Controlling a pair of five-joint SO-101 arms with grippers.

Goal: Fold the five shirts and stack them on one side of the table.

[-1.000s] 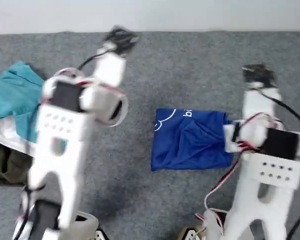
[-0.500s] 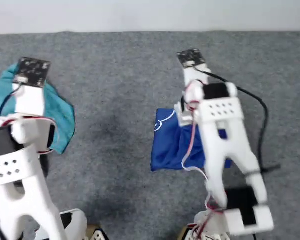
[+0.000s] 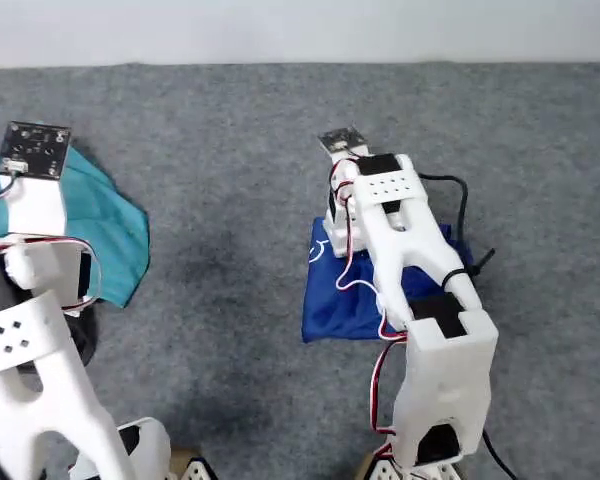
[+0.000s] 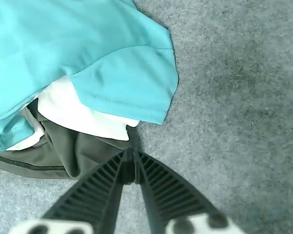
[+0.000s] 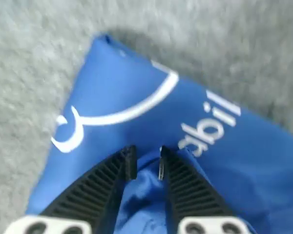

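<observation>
A folded blue shirt (image 3: 332, 302) with white print lies right of the table's middle. My right gripper (image 5: 145, 160) hangs over its printed far-left part (image 5: 136, 92), fingers a narrow gap apart with blue cloth showing between them. At the left edge a teal shirt (image 3: 115, 235) lies crumpled on top of a pile. In the left wrist view the teal shirt (image 4: 88, 58) covers a white shirt (image 4: 83, 117) and a dark olive shirt (image 4: 63, 151). My left gripper (image 4: 132, 157) is shut high above the pile's edge, with nothing held.
The table is covered in grey carpet-like cloth (image 3: 230, 150). Bare room lies between the pile and the blue shirt and along the far side. A pale wall runs behind the far edge.
The left arm swung from the table's middle to the left over the shirt pile. The right arm swung from the right edge to over the blue shirt.
</observation>
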